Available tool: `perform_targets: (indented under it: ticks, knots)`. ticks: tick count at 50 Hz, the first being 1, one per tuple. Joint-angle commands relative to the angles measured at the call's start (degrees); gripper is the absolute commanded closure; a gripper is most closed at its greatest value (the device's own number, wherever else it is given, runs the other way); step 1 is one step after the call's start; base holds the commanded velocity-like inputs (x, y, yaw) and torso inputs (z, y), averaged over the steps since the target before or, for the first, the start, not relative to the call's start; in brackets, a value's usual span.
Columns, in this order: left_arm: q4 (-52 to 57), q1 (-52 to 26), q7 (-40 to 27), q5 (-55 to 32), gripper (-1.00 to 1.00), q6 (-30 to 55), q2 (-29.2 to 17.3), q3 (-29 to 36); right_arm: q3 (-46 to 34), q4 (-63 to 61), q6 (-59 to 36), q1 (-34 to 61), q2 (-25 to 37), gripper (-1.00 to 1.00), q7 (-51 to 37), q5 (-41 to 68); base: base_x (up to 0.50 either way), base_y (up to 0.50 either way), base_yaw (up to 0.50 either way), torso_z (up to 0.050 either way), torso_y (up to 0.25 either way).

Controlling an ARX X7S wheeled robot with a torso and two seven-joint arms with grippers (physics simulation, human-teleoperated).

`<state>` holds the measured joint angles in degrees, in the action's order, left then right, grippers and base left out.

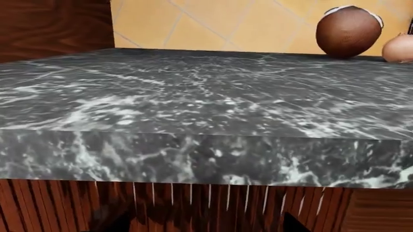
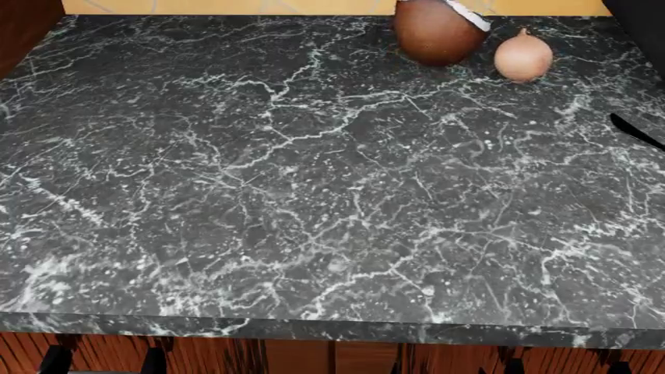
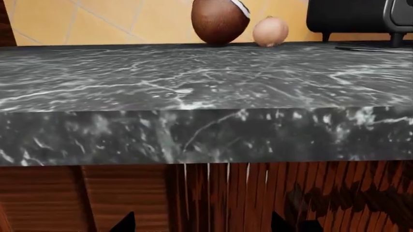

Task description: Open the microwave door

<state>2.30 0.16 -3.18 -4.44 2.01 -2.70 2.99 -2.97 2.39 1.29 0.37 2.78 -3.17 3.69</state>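
Marble counter edge nearest; microwave cropped, door unseen.

Black microwave at counter's far right

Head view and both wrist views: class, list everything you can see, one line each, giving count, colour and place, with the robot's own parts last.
Countertop: one, dark grey marble with white veins, fills the head view.
Coconut: one, brown with a white patch, far edge of the countertop.
Onion: one, pale tan, beside the coconut on its right.
Microwave: one, black, far right on the countertop, only partly seen.
Wall tiles: yellow, behind the countertop.
Cabinet front: reddish-brown wood, under the countertop.
Pincer tips: dark, low, below the countertop edge; opening unclear.
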Motion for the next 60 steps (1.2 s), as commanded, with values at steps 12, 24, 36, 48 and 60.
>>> perform_targets:
  ticks: [12, 24, 36, 48, 60]
  knots:
    - [1.64, 1.2, 0.82, -4.79, -1.0, -2.37, -2.37, 2.28, -2.23, 0.64, 0.15, 0.32, 1.79, -1.0, -2.31, 1.7, 0.0, 0.0, 0.0, 0.002, 0.0]
    - [1.89, 1.17, 0.42, -5.97, -1.0, -2.43, -3.34, 3.23, -3.09, 0.6, 0.13, 0.37, 2.52, -1.0, -3.25, 2.45, 0.0, 0.0, 0.0, 0.046, 0.034]
    - [1.62, 0.97, -0.29, -6.34, -1.0, -2.85, -4.07, 4.03, -3.98, 0.9, 0.45, 0.52, 3.23, -1.0, -4.09, 3.03, 0.0, 0.0, 0.0, 0.05, 0.038]
    - [1.72, 0.93, -0.88, -6.96, -1.0, -2.98, -4.65, 4.67, -4.72, 0.01, -0.13, 0.45, 3.9, -1.0, -4.91, 3.61, 0.0, 0.0, 0.0, 0.05, 0.039]
    - [57.7, -70.61, -69.29, -45.14, -1.0, -47.81, -87.25, 70.98, -35.8, -62.39, -46.81, 25.76, -2.78, -1.0, 7.39, -43.43, 0.0, 0.0, 0.0, 0.0, 0.0]
